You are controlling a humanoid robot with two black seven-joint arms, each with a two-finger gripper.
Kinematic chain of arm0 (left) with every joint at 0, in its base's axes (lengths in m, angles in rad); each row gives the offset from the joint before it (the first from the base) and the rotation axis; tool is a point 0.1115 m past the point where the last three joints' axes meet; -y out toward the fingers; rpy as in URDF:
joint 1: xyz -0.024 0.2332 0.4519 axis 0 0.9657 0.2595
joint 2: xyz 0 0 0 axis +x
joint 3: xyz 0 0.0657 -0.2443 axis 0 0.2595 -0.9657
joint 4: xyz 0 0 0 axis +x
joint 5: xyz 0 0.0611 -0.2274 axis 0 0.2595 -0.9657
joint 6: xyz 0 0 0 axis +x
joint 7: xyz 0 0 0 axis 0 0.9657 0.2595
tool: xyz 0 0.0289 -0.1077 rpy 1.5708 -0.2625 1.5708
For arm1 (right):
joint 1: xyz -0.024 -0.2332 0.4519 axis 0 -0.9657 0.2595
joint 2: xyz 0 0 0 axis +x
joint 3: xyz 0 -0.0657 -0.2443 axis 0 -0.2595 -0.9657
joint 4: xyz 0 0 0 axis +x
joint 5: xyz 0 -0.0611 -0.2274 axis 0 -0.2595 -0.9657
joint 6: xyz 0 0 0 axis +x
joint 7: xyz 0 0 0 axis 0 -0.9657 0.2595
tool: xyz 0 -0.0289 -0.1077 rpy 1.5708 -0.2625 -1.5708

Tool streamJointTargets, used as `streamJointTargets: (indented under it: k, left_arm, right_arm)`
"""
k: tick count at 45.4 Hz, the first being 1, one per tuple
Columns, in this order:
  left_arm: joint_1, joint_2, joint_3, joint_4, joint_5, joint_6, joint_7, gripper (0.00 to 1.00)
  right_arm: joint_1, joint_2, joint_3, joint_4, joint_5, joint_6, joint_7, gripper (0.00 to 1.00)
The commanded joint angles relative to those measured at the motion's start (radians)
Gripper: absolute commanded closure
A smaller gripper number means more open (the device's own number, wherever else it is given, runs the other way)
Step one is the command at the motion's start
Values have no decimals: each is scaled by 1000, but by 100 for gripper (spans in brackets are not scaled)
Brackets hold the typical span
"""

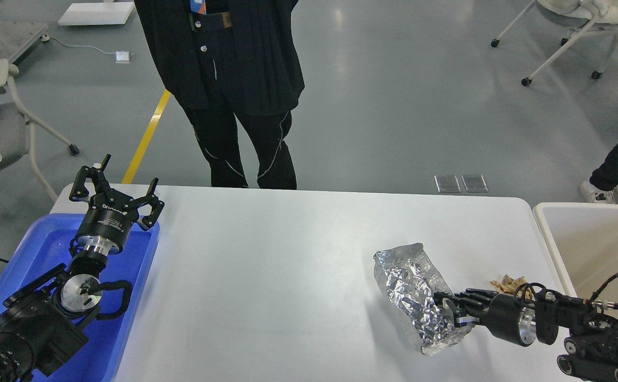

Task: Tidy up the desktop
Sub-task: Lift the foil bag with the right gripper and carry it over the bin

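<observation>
White desktop (266, 276) with one crumpled foil bag (418, 297) held just above it, right of centre, near the front edge. The bag looks light, thin and springy; its wrinkled skin probably dents under pressure and may slip, so a hold across a narrow end or a raised fold seems safer than one on the broad face. The right gripper (455, 313) is at the bag's right lower side, fingers against the foil; they pinch it. A small tan scrap (508, 285) lies just behind that wrist, near the desktop's right edge. The beige bin (548, 228) stands just beside that edge, a likely drop point; the arm itself lies between bag and bin. The left gripper (115, 199) hangs spread wide and empty over the far corner of the blue tray (144, 276) at the left. A person (234, 106) in black stands beyond the far edge, well apart from the bag.
</observation>
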Motion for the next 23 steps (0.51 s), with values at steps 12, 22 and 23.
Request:
streamJointTargets:
  k: [12,22,23]
  left_arm:
    - [0,0,0,0,0,0,0,0]
    - [0,0,0,0,0,0,0,0]
    - [0,0,0,0,0,0,0,0]
  right_arm:
    - [275,-249,1,293,38,68,26,100]
    - [377,-349,57,333,53,237,27,100]
    - [382,-358,67,336,62,260,27,100]
